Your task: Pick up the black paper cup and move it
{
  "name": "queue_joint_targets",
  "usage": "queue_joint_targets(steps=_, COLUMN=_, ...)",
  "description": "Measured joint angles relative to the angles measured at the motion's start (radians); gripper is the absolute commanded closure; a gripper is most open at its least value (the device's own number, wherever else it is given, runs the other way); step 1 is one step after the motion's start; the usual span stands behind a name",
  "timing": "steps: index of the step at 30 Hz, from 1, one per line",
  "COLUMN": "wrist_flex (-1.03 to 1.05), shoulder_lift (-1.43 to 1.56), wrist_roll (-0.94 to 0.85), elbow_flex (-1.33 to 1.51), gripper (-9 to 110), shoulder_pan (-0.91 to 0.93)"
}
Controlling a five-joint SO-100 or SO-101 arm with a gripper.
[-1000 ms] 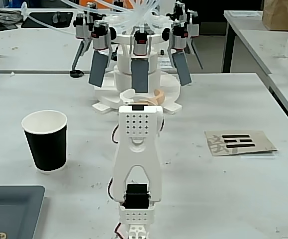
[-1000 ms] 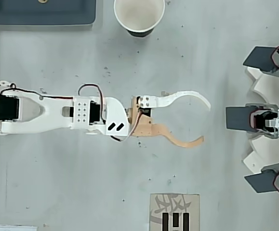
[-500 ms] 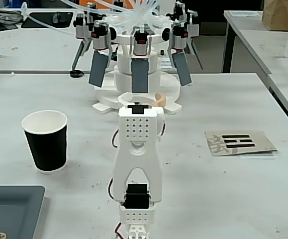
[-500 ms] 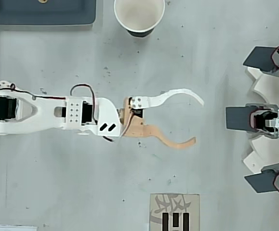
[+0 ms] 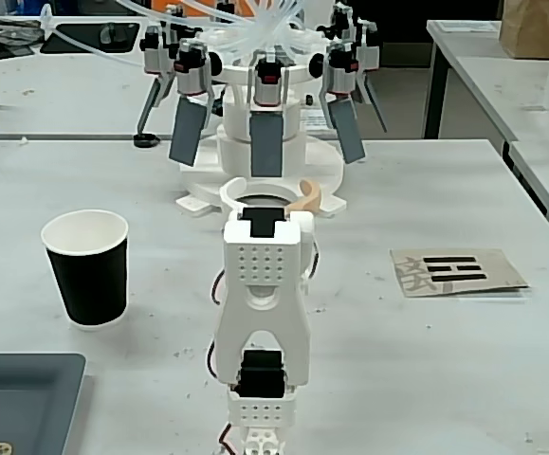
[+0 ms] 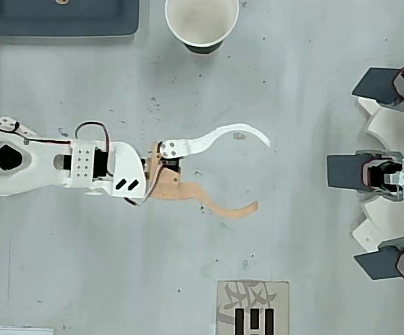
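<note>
The black paper cup with a white rim and white inside (image 5: 86,268) stands upright on the pale grey counter (image 5: 426,360), on the left side in the fixed view. In the overhead view the cup (image 6: 202,24) sits at the top edge, and nothing is in it. The white plastic robot arm (image 5: 262,322) is in the middle of the counter, well apart from the cup. Seen from above, the arm (image 6: 55,162) reaches in from the left, and its pincer (image 6: 261,174) is part open with nothing held in it. One finger is white and curved (image 6: 219,138) and the other is a tan curved finger (image 6: 208,200); their tips are a little apart from each other. The pincer points away from the cup, toward a white stand with three dark grey flat paddles (image 5: 266,133) on the far side of the counter. A dark grey flat tray (image 5: 23,398) lies in the near left corner in the fixed view, just near the cup. A brown card with black bars and a printed sign (image 5: 456,270) lies flat on the right side of the counter.
</note>
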Motion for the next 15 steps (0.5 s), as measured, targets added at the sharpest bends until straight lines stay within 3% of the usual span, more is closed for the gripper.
queue_joint_targets(steps=15, wrist_flex=-0.304, shoulder_lift=0.078, wrist_roll=0.074, elbow_flex=0.322, gripper=72, shoulder_pan=0.002)
